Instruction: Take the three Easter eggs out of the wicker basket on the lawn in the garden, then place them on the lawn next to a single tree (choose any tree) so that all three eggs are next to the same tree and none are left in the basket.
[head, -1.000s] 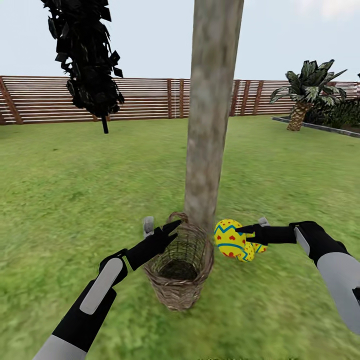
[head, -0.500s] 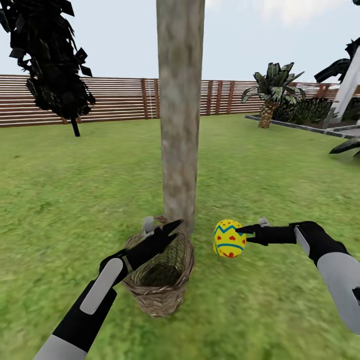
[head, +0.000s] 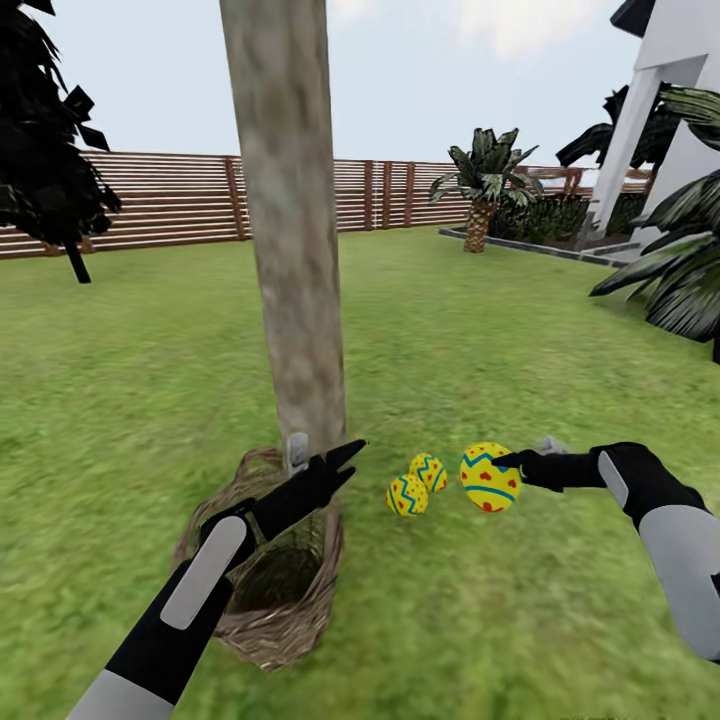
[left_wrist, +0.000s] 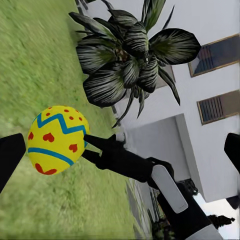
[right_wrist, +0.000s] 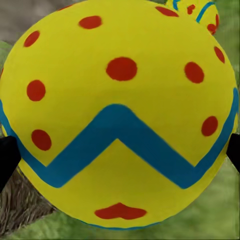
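Head view, left to right: the left gripper (head: 335, 462), fingers apart and empty, hovers over the wicker basket (head: 262, 590) at the tree (head: 290, 250). Two Easter eggs (head: 418, 483) lie on the lawn (head: 480, 620) beside the trunk. The right gripper (head: 505, 462) clamps the third egg (head: 489, 477); lower it gently beside them before releasing, lest it roll.

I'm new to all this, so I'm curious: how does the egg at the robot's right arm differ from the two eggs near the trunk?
The held egg is clamped in the right gripper, off the grass; the two eggs lie loose on the lawn beside the tree. The held egg looks larger, though it may just be closer. All are yellow with blue zigzags and red marks.
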